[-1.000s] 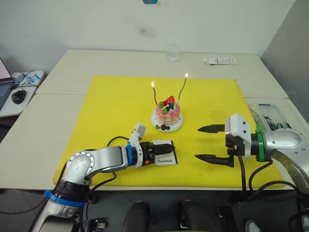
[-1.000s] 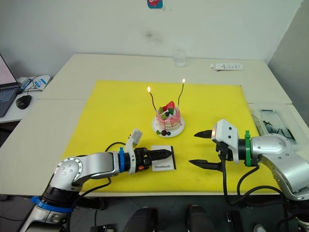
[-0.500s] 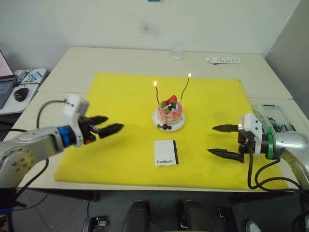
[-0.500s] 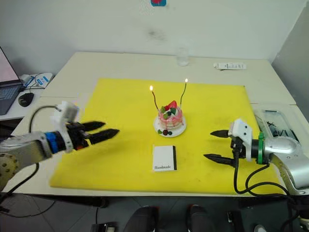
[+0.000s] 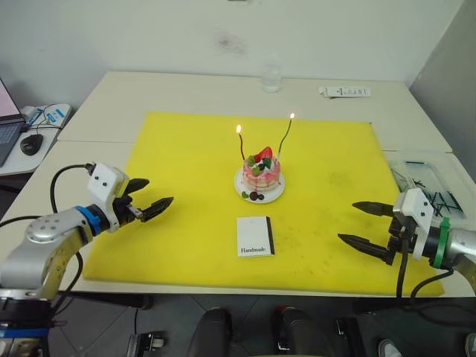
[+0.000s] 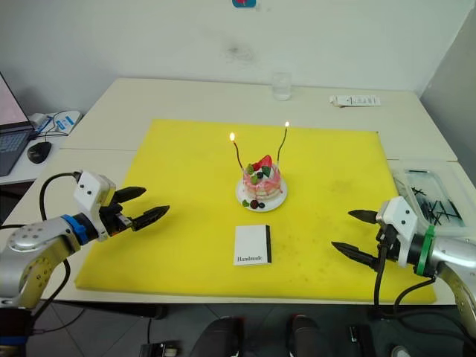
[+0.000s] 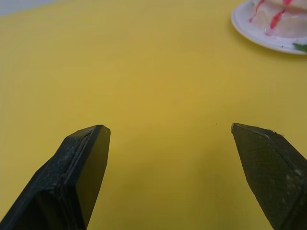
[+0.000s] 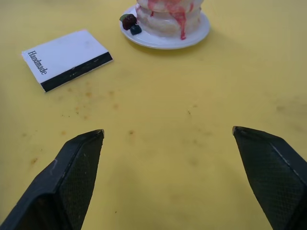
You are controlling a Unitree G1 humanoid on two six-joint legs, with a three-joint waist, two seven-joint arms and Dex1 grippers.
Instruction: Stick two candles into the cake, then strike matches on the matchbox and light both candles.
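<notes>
Showing, at far left beyond the table edge, a laptop corner (image 5: 6, 119) and a black mouse (image 5: 30, 145) on a side desk. Next, left gripper (image 5: 152, 197) held over the left edge of the yellow mat (image 5: 186, 156), fingers spread wide and empty, tips pointing toward the mat's middle; in the left wrist view, both black fingers (image 7: 81, 167) apart above bare yellow surface, with the plate rim at the far corner. At centre, the cake (image 5: 260, 171) on its white plate (image 5: 245, 195), pink and layered, topped by a strawberry and dark berries, with loose berries on the plate's near rim. Standing in the cake, two candles, the dark red candle (image 5: 242, 147) on the left and the green candle (image 5: 284, 141) on the right, each bearing a small flame at its tip. Just in front of the plate, apart from it, the matchbox (image 5: 256, 236) lying flat on the mat, black strip along its right edge, "Handmade" lettering at the near corner. Behind the mat, a clear glass (image 5: 271, 77) and a white remote (image 5: 343, 91) on the white table (image 5: 149, 93). At right, right gripper (image 5: 363, 224) over the mat's right edge, fingers wide apart and empty, well apart from the matchbox.
</notes>
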